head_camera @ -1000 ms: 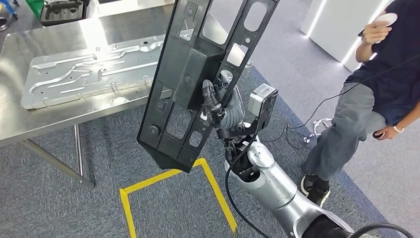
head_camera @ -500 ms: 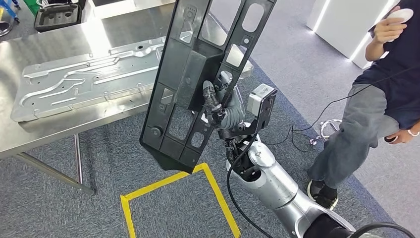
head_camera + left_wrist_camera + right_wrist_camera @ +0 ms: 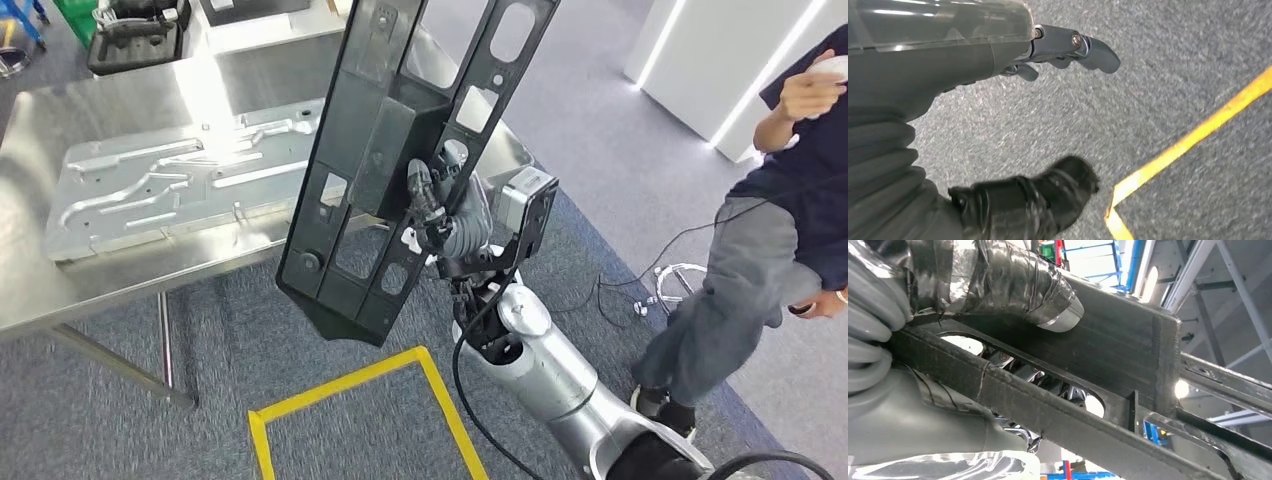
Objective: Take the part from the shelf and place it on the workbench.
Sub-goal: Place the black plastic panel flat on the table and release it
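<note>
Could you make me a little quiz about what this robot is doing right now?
1. True or false: the black part already lies on the steel workbench.
2. Which hand grips the black part: A) right hand, B) left hand?
3. Fill in: the yellow tape is stuck on the grey ____.

Key: 1 false, it is held up in the air beside the workbench. 2 A. 3 carpet.

Head cam: high, looks fwd/down, wide, on steel workbench (image 3: 120, 290) and grey carpet (image 3: 120, 420). L wrist cam: close, faces down at carpet w/ yellow tape line (image 3: 1188, 140), shared w/ head view. R wrist cam: v. close, faces up along black plastic frame part (image 3: 1118, 340).
</note>
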Motion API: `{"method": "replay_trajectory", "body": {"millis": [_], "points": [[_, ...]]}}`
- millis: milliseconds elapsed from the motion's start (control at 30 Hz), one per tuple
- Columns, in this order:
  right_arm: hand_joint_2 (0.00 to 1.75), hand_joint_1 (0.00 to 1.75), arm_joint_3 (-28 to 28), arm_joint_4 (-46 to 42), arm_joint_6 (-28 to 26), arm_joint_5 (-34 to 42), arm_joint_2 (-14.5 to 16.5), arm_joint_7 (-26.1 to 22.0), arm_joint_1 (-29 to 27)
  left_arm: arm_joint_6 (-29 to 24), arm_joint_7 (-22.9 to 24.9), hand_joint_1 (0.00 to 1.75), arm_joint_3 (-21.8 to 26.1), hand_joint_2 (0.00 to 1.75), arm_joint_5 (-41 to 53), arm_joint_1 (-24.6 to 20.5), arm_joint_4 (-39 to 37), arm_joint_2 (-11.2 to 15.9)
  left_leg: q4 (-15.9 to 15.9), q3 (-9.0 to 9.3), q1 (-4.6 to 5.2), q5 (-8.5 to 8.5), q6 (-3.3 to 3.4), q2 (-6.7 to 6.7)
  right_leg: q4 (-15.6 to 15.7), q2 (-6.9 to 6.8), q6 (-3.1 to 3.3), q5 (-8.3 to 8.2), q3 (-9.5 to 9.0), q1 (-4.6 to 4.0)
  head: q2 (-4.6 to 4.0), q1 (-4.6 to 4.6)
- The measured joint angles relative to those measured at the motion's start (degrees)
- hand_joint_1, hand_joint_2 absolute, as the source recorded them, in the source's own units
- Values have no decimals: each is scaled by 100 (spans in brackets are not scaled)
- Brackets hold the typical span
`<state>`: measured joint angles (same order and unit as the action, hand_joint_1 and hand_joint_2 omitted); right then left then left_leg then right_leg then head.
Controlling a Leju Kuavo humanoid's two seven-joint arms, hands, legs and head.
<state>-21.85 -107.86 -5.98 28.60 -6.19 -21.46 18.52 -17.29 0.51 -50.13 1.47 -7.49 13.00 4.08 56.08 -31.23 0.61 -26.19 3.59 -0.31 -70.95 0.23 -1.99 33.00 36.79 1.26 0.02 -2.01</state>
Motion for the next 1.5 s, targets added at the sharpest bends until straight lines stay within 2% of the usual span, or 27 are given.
{"method": "replay_trajectory", "body": {"millis": [67, 100, 167, 200, 233, 333, 400, 433, 533, 567, 600, 633, 700, 733, 800, 867, 900, 967, 1033, 1067, 1100, 1133, 1200, 1267, 1333, 1433, 1500], "points": [[175, 175, 5, 10, -1, 1, 0, 5, -11, 4, 0, 0, -5, 175, 11, 6, 0, -6, 19, 60, -16, -76, -15, -13, -258, -3, -65, 29, 341, 23, 0, -4], [175, 175, 8, 15, -1, 1, 0, 7, -14, 5, 1, 0, -8, 175, 16, 15, 0, -13, 41, 96, -31, -124, -34, -18, -117, -4, -97, -110, 370, 39, 0, -6], [175, 175, 16, 20, 1, 1, -1, 9, -8, 7, 3, 0, -9, 175, 24, 29, -1, -27, 122, 155, -71, -258, -110, -20, 547, -5, -147, -611, 199, 74, 0, -7], [175, 175, 20, 24, 2, 2, -1, 9, -2, 6, 4, 0, -9, 175, 25, 20, -1, -28, 180, 169, -81, -327, -158, -21, 812, -4, -143, -735, 145, 77, -1, -10], [175, 175, 23, 26, 6, 2, -1, 13, 1, 5, 5, 0, -10, 175, 25, 7, -1, -26, 225, 149, -80, -393, -208, -20, 971, -2, -107, -816, 108, 77, -1, -14], [175, 175, 29, 34, 10, 4, -5, 21, -9, 5, 8, 0, -12, 175, 24, -15, -2, -18, 277, 140, -56, -490, -289, -10, 957, 5, 78, -781, 116, 64, 0, -19], [175, 175, 35, 40, 10, 4, -7, 21, -6, 6, 8, 0, -12, 175, 22, -15, -1, -19, 436, 114, -72, -498, -329, -6, 973, 10, 152, -760, 47, 71, 0, -18], [175, 175, 37, 38, 13, 3, -5, 20, 0, 7, 8, 0, -12, 175, 21, -22, -1, -20, 625, 14, -80, -508, -350, -2, 987, 10, 179, -746, 3, 77, 0, -18], [175, 175, 37, 36, 14, 3, -5, 20, 3, 7, 8, 0, -14, 175, 13, -35, 0, -21, 1575, -657, -92, -798, -405, 3, 1051, 5, 210, -665, -136, 62, 0, -17], [175, 175, 37, 37, 14, 3, -6, 20, 0, 8, 8, 0, -14, 175, 8, -23, 0, -21, 1755, -854, -92, -883, -401, 3, 1065, 8, 214, -629, -190, 50, 0, -17], [175, 175, 37, 37, 14, 3, -6, 20, -1, 8, 8, 0, -14, 175, 4, -9, -1, -21, 1712, -936, -84, -844, -374, 2, 1072, 15, 219, -591, -246, 33, 0, -17], [175, 175, 37, 37, 15, 3, -5, 20, 0, 9, 8, 0, -14, 175, 3, 3, -1, -21, 1499, -932, -71, -679, -325, 1, 1078, 21, 222, -550, -308, 11, 0, -17], [175, 175, 37, 39, 16, 3, -5, 20, 4, 8, 8, 0, -14, 175, 1, 10, -1, -12, 819, -766, -14, -132, -170, -12, 1102, 29, 223, -472, -441, -28, 0, -21], [175, 175, 37, 42, 19, 3, -4, 19, 6, 8, 7, 0, -14, 175, 1, 12, -1, -4, 561, -687, 21, 31, -88, -24, 1132, 44, 210, -441, -496, -31, 0, -24], [175, 175, 37, 48, 24, 3, -4, 20, 5, 6, 4, 0, -15, 175, 1, 12, -3, 12, 291, -562, 90, 132, 36, -56, 1174, 65, 155, -423, -587, -19, 0, -31], [175, 175, 38, 48, 26, 4, -4, 20, 0, 6, 2, 0, -16, 175, -2, 8, -3, 14, 133, -396, 107, 141, 88, -65, 1148, 65, 101, -459, -656, -19, 0, -30], [175, 175, 39, 47, 25, 4, -4, 20, -1, 6, 1, 0, -16, 175, -4, 5, -4, 15, 60, -303, 97, 169, 93, -58, 1075, 55, 85, -448, -668, -24, -1, -31], [175, 175, 41, 44, 27, 4, -4, 19, 22, 7, -1, 0, -16, 175, -10, -11, -4, 15, -8, -150, 73, 180, 81, -39, 737, 41, 54, -236, -512, -24, -1, -33], [175, 175, 43, 45, 27, 4, -4, 19, 21, 7, -1, 0, -16, 175, -15, -26, -3, 15, -8, -114, 71, 141, 85, -32, 101, 34, 25, 81, -114, -22, 0, -36], [175, 175, 43, 48, 26, 4, -4, 19, 6, 8, -1, 0, -16, 175, -16, -25, -3, 15, 3, -104, 71, 111, 81, -36, -163, 33, 13, 176, 93, -20, 0, -35], [175, 175, 43, 50, 26, 4, -4, 20, -8, 9, -1, 0, -16, 175, -16, -17, -2, 12, 20, -88, 70, 72, 73, -42, -270, 31, 3, 163, 234, -16, 0, -36], [175, 175, 43, 51, 25, 5, -4, 20, -14, 10, -1, 0, -16, 175, -16, -5, -2, 9, 48, -64, 65, 25, 58, -48, -171, 28, -8, 21, 273, -12, 0, -36], [175, 175, 44, 53, 25, 5, -5, 20, -14, 11, 0, 0, -16, 175, -16, 13, -3, -1, 128, -12, 50, -104, 11, -58, 447, 23, -21, -490, 136, -6, 0, -35], [175, 175, 45, 60, 26, 5, -5, 21, -7, 10, -1, 0, -16, 175, -17, -1, -4, -8, 219, -3, 49, -217, -52, -67, 968, 22, 13, -739, 11, -26, -1, -30], [175, 175, 45, 62, 28, 7, -6, 23, -13, 10, -1, 0, -16, 175, -21, -19, -4, -8, 272, -20, 58, -273, -107, -70, 1067, 23, 101, -742, 15, -51, -1, -26], [175, 175, 46, 59, 31, 13, -7, 25, -17, 10, -3, 0, -16, 175, -32, -24, -3, 0, 464, -98, 54, -300, -181, -64, 1110, 17, 201, -751, -87, -22, 0, -21], [175, 175, 45, 58, 32, 15, -3, 21, -11, 9, -4, 0, -16, 175, -33, -31, -2, 1, 1036, -438, 15, -380, -253, -43, 1172, 3, 236, -706, -203, 1, 0, -10]]}}
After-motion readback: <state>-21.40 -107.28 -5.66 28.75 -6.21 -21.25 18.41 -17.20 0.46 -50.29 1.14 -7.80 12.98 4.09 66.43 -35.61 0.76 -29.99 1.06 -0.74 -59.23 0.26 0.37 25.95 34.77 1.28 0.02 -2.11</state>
